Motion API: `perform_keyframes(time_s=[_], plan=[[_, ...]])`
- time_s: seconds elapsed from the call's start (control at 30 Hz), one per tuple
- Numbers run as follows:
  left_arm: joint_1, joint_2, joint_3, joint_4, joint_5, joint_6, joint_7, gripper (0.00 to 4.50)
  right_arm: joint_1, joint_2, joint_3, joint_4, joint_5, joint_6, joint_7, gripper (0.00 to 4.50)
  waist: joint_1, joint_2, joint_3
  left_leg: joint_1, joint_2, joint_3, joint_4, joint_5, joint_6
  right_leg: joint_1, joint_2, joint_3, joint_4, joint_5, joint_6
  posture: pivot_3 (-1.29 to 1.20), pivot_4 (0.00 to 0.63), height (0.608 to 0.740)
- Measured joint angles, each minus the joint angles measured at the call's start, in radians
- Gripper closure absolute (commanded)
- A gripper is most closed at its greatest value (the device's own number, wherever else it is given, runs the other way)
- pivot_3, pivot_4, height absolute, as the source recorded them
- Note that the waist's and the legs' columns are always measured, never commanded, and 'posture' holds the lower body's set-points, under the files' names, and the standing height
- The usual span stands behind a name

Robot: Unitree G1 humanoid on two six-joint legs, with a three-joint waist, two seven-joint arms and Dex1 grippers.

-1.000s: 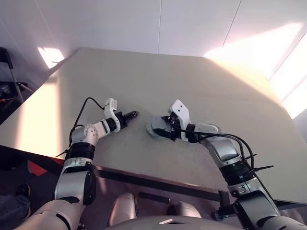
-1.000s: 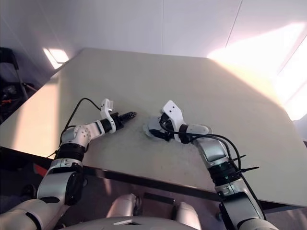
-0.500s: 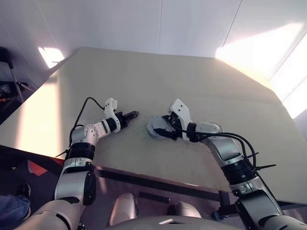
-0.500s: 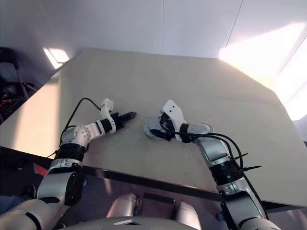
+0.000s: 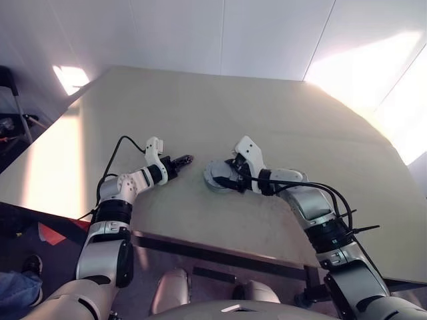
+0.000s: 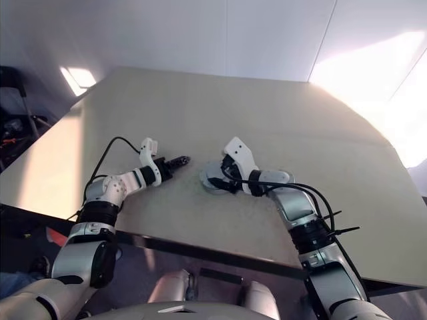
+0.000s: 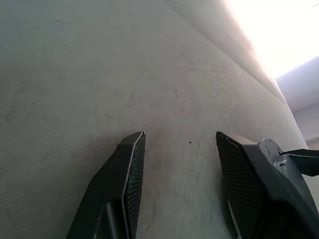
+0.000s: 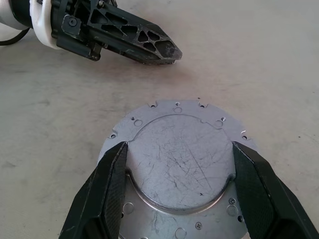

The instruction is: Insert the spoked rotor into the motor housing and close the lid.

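The right tool [image 8: 178, 191] straddles the silvery lid [image 8: 177, 164] lying flat on the surface [image 5: 267, 113], fingers apart, seemingly to seat it, while the left tool [image 7: 179, 184] waits nearby, open and empty

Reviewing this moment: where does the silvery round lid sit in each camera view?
Left eye: lid centre, at the right gripper.
Right eye: centre, same spot.
Left wrist: right edge.
Right wrist: lower centre, between the fingers.
Shared landmark: left gripper.
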Motion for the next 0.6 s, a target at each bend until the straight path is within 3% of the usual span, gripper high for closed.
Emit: perform_keyframes(time_s=[0.6], plan=[[0.007,-0.003,-0.001,-0.009,-0.002,0.01,0.0,2.07,-0.003,-0.035,0.019,-0.003,-0.002,0.008,0.016,1.4,0.003,0.0,0.0,0.003,0.0,0.0,0.0,-0.001,0.001,0.004,0.0,0.0,-0.001,0.0,0.0,0.0,0.0,0.74]])
